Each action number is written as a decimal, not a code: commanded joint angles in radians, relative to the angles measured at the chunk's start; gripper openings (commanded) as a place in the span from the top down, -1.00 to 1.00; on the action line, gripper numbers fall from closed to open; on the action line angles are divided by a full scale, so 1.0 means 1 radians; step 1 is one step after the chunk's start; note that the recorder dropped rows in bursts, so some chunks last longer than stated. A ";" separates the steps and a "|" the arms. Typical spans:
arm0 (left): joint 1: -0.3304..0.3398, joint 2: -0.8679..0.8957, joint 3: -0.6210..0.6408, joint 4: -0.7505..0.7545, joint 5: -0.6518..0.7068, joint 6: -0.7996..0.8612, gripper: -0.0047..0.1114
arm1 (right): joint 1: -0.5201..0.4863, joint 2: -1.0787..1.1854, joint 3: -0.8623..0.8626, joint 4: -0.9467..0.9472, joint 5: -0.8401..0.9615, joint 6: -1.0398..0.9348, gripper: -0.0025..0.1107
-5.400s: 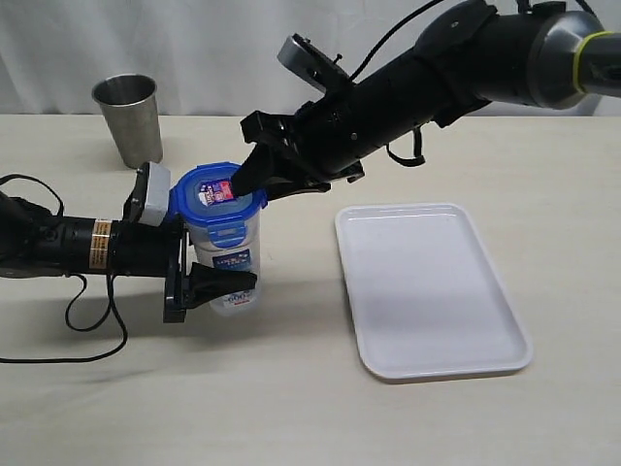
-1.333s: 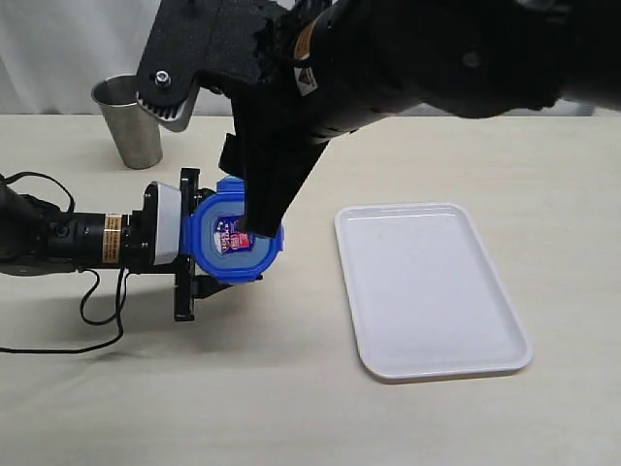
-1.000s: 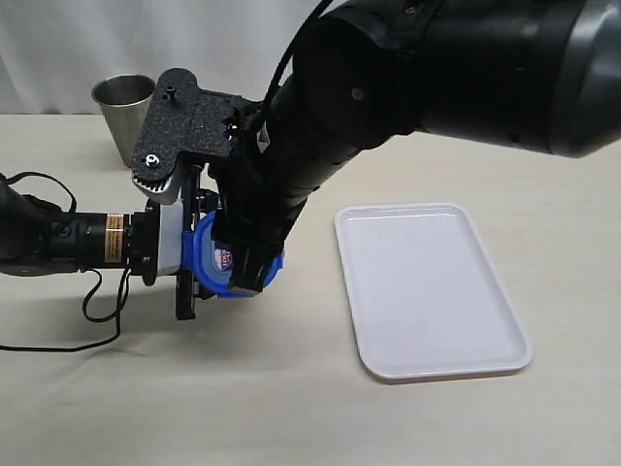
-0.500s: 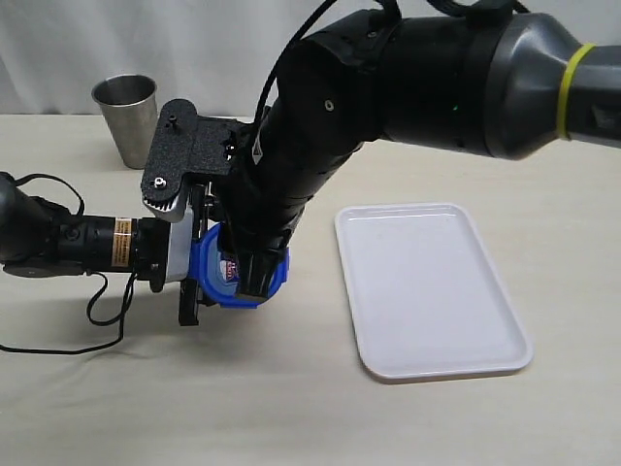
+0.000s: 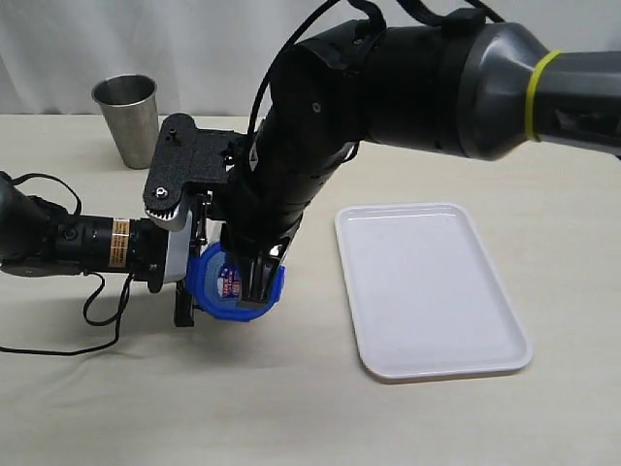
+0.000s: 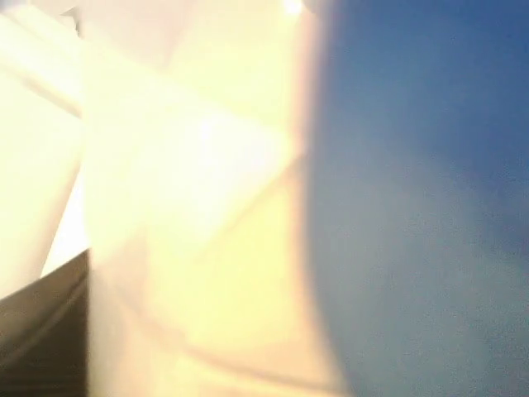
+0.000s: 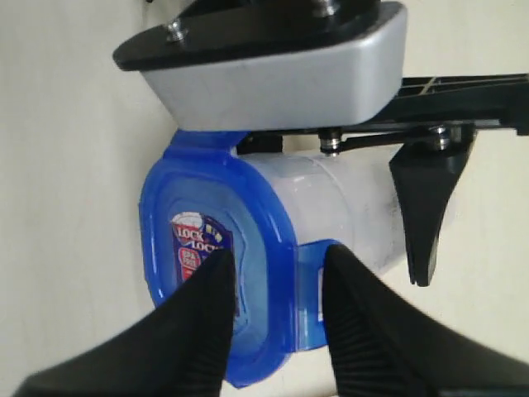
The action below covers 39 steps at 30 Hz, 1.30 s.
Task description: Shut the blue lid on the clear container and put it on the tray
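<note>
**lid pinched, container lying sideways in the left grip**

the clear container (image 7: 339,203) is not on the tray (image 5: 437,320). it is held tipped on its side, low over the table (image 5: 291,417), to the left of the tray and apart from it. the blue lid (image 5: 229,287) sits on its mouth and faces outward. the left gripper (image 5: 192,291) is clamped around the container's body, as i judge from the black finger beside it in the right wrist view. the left wrist view is only a blur of blue and cream. the right gripper (image 7: 274,256) stands narrow on the lid's rim, with one fingertip on the top face beside the sticker and the other on a side flap.

i think the flap may not snap fully, because the plastic is smooth and the fingertips could slide off. the push could also turn the container in the left grip, or drive it down onto the table. one flap seems open, so the lid could come loose when the container is carried.

the table is plain, pale and flat. a steel cup (image 5: 128,116) stands far behind, and a black cable (image 5: 87,316) lies by the left arm. a white curtain (image 5: 194,39) closes the back.
</note>
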 commanded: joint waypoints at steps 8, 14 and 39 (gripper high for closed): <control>-0.009 -0.049 0.004 -0.007 -0.080 -0.161 0.92 | 0.001 0.080 0.028 0.055 0.073 -0.009 0.36; -0.009 -0.051 0.004 -0.007 -0.080 -0.202 0.92 | 0.001 0.089 0.028 0.033 0.040 -0.002 0.36; -0.009 -0.051 0.004 -0.150 -0.044 -0.722 0.92 | -0.191 -0.157 0.026 0.231 -0.199 0.535 0.37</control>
